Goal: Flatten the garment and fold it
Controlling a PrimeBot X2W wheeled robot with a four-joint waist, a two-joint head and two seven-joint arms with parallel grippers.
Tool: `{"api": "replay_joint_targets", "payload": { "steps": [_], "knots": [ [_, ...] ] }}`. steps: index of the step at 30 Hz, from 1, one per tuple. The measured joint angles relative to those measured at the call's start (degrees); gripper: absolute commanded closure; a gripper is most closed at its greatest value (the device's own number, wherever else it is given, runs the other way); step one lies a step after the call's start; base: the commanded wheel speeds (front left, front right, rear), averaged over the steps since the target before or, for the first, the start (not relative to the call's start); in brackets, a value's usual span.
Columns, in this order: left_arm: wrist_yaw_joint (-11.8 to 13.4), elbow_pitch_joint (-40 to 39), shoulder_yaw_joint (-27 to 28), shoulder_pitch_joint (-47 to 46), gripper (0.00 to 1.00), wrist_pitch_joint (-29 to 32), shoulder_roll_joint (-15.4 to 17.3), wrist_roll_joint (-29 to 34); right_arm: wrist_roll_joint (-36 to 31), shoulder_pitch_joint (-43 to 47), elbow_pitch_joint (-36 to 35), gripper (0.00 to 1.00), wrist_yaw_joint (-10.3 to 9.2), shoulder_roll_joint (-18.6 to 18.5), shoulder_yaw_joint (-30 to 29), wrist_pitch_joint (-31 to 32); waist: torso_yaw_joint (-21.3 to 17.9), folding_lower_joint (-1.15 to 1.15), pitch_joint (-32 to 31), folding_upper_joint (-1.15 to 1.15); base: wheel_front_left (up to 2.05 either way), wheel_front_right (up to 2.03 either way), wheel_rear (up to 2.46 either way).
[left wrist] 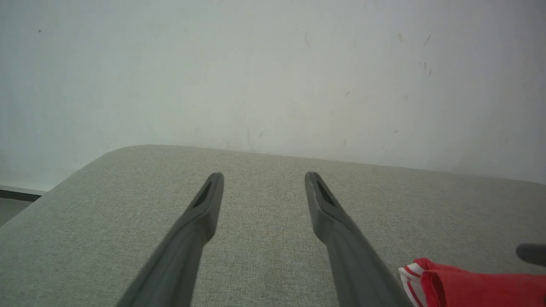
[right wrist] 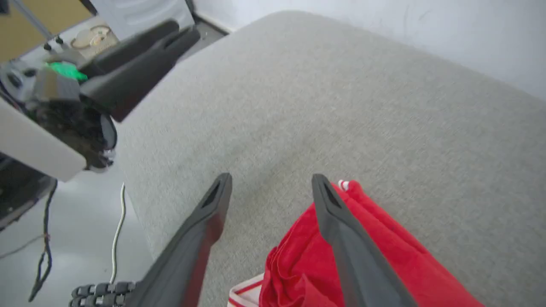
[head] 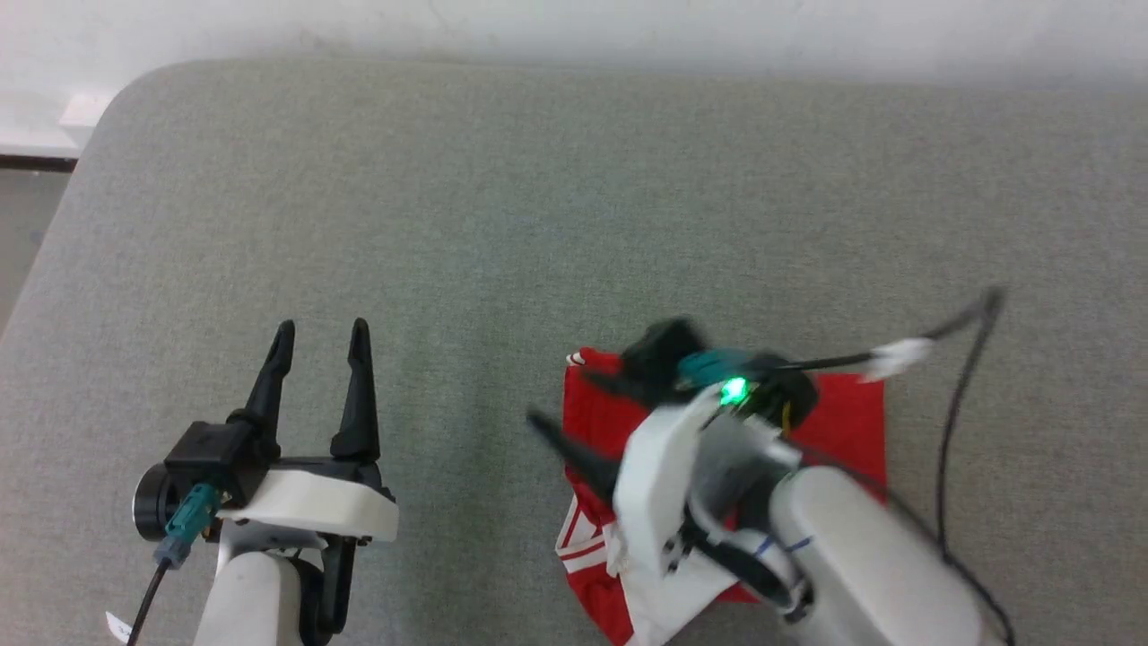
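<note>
Head: garment (head: 852, 422) bunched on table (head: 538, 179). Right fingers (head: 574, 453) over it, spread, empty. Left fingers (head: 359, 386) well apart, spread, empty.
L wrist: garment lies to fingers' right.
R wrist: one finger atop garment, unpinched; R arm nearer.

Before me a grey fabric-covered table (head: 538, 179) with rounded corners, behind it a plain white wall (left wrist: 256, 64), beside it pale floor (right wrist: 76, 221).

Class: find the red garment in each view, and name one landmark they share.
Head view: garment lower right of centre, partly under right arm.
Left wrist view: garment at bottom right corner.
Right wrist view: garment at bottom, right of centre.
Shared landmark: the grey surface beneath it.
</note>
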Motion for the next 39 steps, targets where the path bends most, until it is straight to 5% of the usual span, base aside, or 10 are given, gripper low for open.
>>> {"api": "replay_joint_targets", "payload": {
  "steps": [8, 14, 21, 39],
  "knots": [
    [-0.38, -0.21, 0.58, 0.76, 0.0, 0.0, -0.14, 0.35, 0.8, 7.98, -10.94, 0.0, -0.03, 0.43, -19.44, -25.8, -2.1, 0.0, -2.19, 0.0, 0.0, 0.0, 0.0],
    [-0.56, -0.24, 0.69, 1.04, 0.0, 0.0, -0.22, 0.52, 4.54, 16.25, -10.74, 0.0, -0.03, 0.33, -32.09, -32.25, -3.64, 0.0, -3.57, 0.0, 0.0, 0.0, 0.0],
    [-0.98, -0.21, 0.59, 1.6, 0.0, 0.0, -0.27, 1.09, 7.17, 20.78, -1.81, 0.0, -0.03, 0.25, -39.47, -28.49, -4.16, 0.0, -4.51, 0.0, 0.0, 0.0, 0.0],
    [-1.0, -0.42, 0.58, 1.88, 0.0, 0.0, -0.38, 1.1, 12.29, 20.7, 8.53, 0.0, -0.03, 0.26, -36.27, -4.91, -2.64, 0.0, -4.18, 0.0, 0.0, 0.0, 0.0]
  ]
}}
